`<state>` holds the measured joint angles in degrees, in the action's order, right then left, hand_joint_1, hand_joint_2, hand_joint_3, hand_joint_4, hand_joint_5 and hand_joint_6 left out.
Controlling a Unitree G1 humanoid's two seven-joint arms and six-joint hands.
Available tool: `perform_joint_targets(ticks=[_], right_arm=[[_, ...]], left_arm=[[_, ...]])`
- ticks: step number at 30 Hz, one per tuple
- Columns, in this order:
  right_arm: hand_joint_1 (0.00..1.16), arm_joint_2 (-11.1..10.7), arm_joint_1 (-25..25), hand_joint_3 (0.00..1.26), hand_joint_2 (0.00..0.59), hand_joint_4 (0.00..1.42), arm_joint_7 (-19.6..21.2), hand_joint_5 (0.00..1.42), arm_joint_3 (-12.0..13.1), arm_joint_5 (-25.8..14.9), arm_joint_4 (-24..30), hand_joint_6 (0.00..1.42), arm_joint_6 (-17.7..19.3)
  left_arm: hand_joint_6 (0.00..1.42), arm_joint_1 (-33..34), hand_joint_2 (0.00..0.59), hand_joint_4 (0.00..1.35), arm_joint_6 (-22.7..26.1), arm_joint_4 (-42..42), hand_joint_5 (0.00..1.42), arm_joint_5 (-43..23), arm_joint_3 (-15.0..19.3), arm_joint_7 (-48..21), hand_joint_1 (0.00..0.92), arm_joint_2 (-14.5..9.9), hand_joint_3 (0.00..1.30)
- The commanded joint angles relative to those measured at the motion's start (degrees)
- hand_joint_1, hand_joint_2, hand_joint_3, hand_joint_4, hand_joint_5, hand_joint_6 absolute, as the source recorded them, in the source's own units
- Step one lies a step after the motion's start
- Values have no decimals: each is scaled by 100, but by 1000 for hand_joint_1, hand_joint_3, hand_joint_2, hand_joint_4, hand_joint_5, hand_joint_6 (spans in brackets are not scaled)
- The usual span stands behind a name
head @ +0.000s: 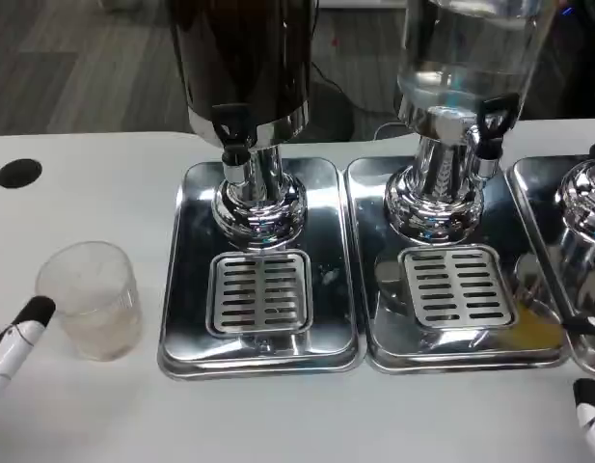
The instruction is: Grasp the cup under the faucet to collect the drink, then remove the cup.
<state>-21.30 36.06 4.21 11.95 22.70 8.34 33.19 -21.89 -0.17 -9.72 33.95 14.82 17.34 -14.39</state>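
A clear plastic cup [92, 297] stands upright on the white table, left of the left dispenser's steel tray [191, 318]. It looks empty or nearly so. The dark drink dispenser [244, 58] has its black faucet [231, 130] above the slotted drain grille [259, 291]. Only a white and black fingertip of my left hand [17, 338] shows at the lower left, just beside the cup's left wall; I cannot tell whether it touches. A fingertip of my right hand [591, 410] shows at the lower right corner, far from the cup.
A clear-liquid dispenser [466, 58] stands on a second tray [374, 338] to the right, with a third dispenser [586, 193] at the right edge. A black hole [18, 173] is in the table at far left. Bare table lies along the front.
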Motion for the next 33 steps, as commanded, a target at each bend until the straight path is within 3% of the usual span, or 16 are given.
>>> perform_joint_targets(ticks=[1,13,33], right_arm=[[407,-1,-21,261,452,76,-69,72,-79,-7,42,0,71],[397,-42,-104,268,460,86,-179,72,-181,-17,-19,0,66],[387,-38,-323,286,461,92,-262,82,-263,-59,-149,0,104]], left_arm=[[57,217,56,107,152,184,302,-16,-21,71,121,-37,133],[136,866,56,133,554,618,347,268,-342,43,150,-299,155],[224,1624,49,208,1210,1072,442,723,-1398,-202,156,-683,236]])
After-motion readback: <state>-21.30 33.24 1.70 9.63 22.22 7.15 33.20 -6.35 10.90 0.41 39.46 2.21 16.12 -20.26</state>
